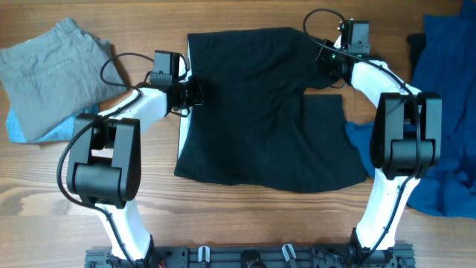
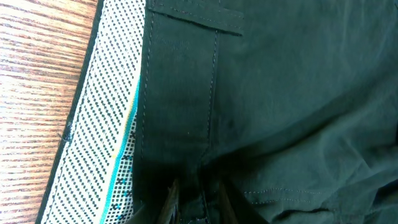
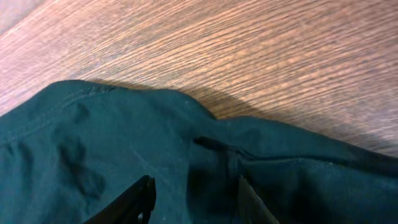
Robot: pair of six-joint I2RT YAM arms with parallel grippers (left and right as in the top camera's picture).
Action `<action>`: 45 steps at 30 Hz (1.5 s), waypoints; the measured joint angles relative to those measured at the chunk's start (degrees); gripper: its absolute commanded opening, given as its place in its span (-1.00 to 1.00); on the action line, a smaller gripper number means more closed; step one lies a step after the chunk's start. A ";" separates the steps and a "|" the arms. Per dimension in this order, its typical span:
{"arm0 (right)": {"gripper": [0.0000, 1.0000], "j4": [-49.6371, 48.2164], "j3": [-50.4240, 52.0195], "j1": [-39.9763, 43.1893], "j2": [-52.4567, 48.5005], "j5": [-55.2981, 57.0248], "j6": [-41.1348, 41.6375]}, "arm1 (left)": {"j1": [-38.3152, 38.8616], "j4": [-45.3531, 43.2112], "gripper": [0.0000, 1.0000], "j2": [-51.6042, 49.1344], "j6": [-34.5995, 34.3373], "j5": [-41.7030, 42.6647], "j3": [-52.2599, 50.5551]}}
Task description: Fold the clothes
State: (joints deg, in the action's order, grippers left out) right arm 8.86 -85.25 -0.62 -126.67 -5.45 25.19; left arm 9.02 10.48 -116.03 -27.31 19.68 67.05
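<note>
Left pincer [image 2: 196, 208] tips cut by lower edge, part open, light-blue cloth [image 1: 18, 126] mostly under grey garment [image 1: 52, 71]

A brown wood-grain surface [image 1: 245, 223] is stretching across the whole overhead view, its grain running left to right in long planks. Along its bottom edge a black metal rail [image 1: 245, 258] is sitting, carrying pale clips [image 1: 287, 253] and partly cut off by the frame.

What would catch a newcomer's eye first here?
The dark garment spread flat at the table's centre, with the left gripper at its left edge and the right gripper at its top right corner. Next, the folded grey garment at upper left and the blue heap along the right edge.
</note>
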 measured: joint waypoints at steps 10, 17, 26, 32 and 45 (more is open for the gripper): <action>-0.28 3.45 -0.42 -0.11 0.00 3.28 -0.13 | 0.00 0.00 -0.53 0.00 0.00 0.11 0.00; -0.23 3.39 -0.42 -0.46 0.00 4.26 0.26 | 0.00 0.00 -0.53 0.00 0.02 0.11 0.00; -0.41 4.81 -0.59 -1.92 0.02 6.80 0.28 | 0.00 0.00 -0.53 0.00 0.02 0.11 0.00; -0.26 6.97 -0.96 -3.02 0.07 7.06 0.74 | 0.00 0.00 -0.52 0.00 0.02 0.11 0.00; -0.92 8.17 -1.11 -5.03 0.11 8.13 0.17 | 0.00 -0.02 -0.49 0.00 0.02 0.31 0.00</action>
State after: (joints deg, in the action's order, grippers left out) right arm 17.04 -86.37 -5.65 -126.56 2.68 25.36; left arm 9.02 10.46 -116.03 -27.29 19.99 67.05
